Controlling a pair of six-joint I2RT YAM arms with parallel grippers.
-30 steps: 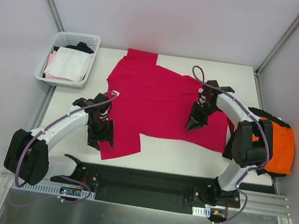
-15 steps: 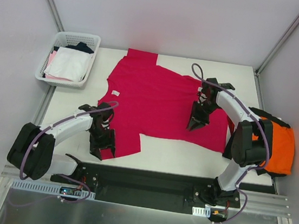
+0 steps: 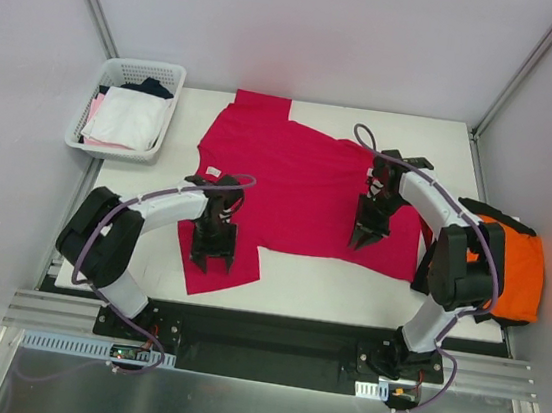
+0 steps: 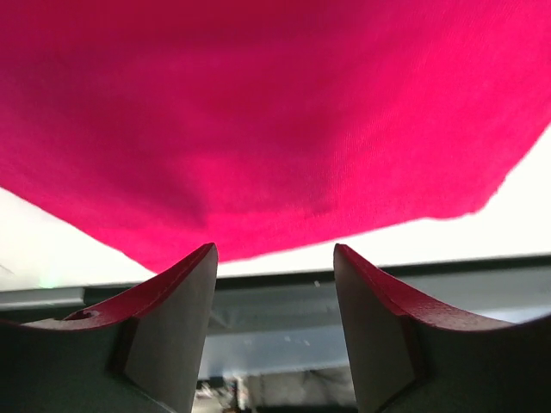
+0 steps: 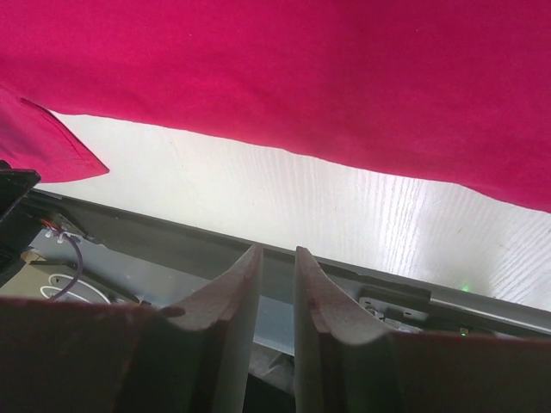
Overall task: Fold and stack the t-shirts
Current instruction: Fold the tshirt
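Fold pending: left fingers point(image 4: 172, 318) stand open, empty, over the crimson t-shirt point(image 3: 289, 183)'s near flap; right fingers point(image 5: 228, 327) barely parted, empty. I should pinch the flap's edge low against the worktop point(image 3: 347, 281).

Soft cloth crimson-magenta t-shirt point(image 3: 299, 184) showing one plain, even colour; small white neck label point(image 3: 214, 172) standing out on its left part. Right of crimson-magenta t-shirt: bright orange cloth t-shirt point(image 3: 520, 272) showing solid, black cloth point(image 3: 511, 220) edging it. Left of crimson-magenta t-shirt: white mesh plastic basket point(image 3: 173, 103) showing white garment point(image 3: 126, 118), pink garment point(image 3: 95, 107), dark piece point(image 3: 155, 85). Under crimson-magenta t-shirt: white faintly wood-grained tabletop point(image 3: 347, 281) showing. White-and-black robot arms point(image 3: 160, 210) carrying purple cables.
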